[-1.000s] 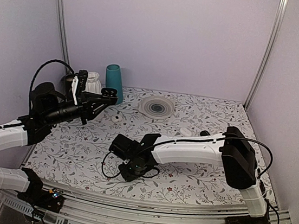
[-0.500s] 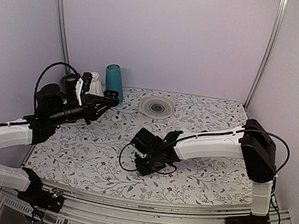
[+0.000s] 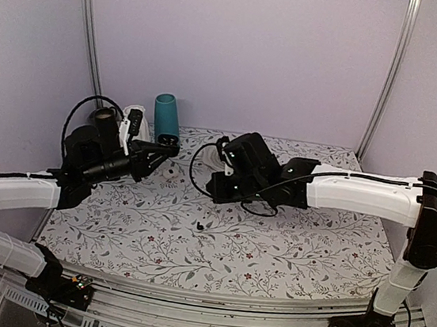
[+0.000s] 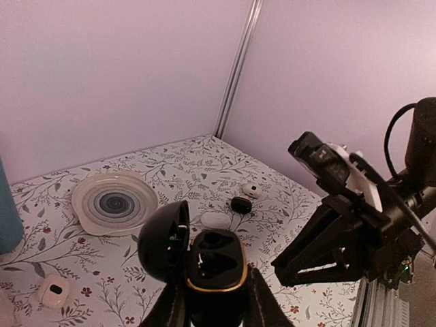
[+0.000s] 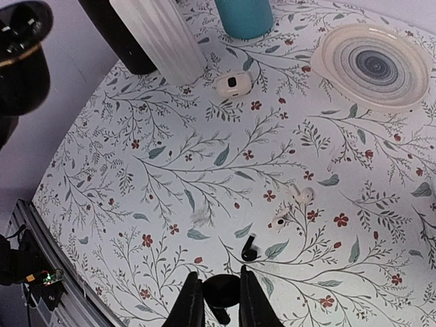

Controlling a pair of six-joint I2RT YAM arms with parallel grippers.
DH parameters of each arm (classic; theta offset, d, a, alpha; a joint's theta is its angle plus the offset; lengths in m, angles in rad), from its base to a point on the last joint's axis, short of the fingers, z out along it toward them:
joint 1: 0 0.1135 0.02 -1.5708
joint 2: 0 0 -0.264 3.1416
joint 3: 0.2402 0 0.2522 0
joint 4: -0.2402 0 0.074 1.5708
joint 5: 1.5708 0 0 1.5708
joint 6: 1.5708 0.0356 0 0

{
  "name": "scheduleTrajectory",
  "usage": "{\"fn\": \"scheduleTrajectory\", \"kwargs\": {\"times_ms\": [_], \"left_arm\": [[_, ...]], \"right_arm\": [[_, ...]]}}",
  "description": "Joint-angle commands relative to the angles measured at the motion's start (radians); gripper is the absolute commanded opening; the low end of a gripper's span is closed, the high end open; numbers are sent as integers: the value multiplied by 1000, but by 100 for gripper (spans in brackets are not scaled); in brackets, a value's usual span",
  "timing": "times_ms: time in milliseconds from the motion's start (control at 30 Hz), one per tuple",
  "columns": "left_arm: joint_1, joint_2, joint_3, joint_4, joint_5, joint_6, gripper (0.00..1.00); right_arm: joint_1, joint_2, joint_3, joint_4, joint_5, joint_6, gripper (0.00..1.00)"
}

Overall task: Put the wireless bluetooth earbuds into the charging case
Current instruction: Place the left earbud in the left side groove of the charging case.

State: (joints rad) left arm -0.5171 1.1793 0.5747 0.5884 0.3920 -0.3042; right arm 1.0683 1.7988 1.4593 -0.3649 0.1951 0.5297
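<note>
**A:** Left fingers (image 4: 255, 305)?
**B:** Closed on the charging case (image 4: 216, 269), pinching its lower body from both sides. The lid is hinged open and tipped up to one side, with one socket visible inside. The case is held up off the tabletop (image 4: 170, 170), at the back-left near the teal cup (image 3: 167, 116).
**A:** Right fingers (image 5: 196, 300)?
**B:** Nearly closed, with a narrow gap, clamped on a small black earbud (image 5: 219, 291). They're raised off the cloth with the arm stretched across the middle, near the left arm but not touching it.
**A:** Other bud?
**B:** The loose black earbud (image 5: 249, 249) lies on the floral cloth, just beyond the right fingertips in the wrist view. The top view puts it mid-tabletop, toward the front.
**A:** Clutter?
**B:** There's a ribbed plate (image 5: 375, 65) at the back and a white vase (image 5: 160, 37) beside the teal cup. Two white earbuds (image 5: 303, 193) are on the cloth. A white pebble (image 4: 216, 219) and a black knob (image 4: 240, 204) sit close together further right.
</note>
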Motion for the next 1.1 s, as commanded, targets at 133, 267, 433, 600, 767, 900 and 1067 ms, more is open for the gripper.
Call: {"fn": "scheduleTrajectory", "kwargs": {"times_ms": [133, 267, 433, 600, 767, 900, 1067], "left_arm": [[-38, 62, 8, 106, -36, -35, 0], [-69, 93, 13, 135, -51, -42, 0], [-106, 124, 17, 171, -48, -46, 0], [-142, 149, 32, 192, -8, -31, 0], [-170, 158, 50, 205, 34, -19, 0], [-185, 160, 70, 205, 73, -9, 0], [-204, 167, 91, 200, 90, 5, 0]], "right_arm": [[-10, -95, 15, 129, 36, -35, 6], [-10, -123, 11, 196, 26, -39, 6], [-10, -153, -6, 291, 13, -48, 7], [-10, -156, -11, 379, -18, -61, 7], [-8, -145, -15, 433, -45, -69, 7], [-6, -144, -36, 478, -77, -71, 7], [5, -142, -48, 511, -81, -82, 7]]}}
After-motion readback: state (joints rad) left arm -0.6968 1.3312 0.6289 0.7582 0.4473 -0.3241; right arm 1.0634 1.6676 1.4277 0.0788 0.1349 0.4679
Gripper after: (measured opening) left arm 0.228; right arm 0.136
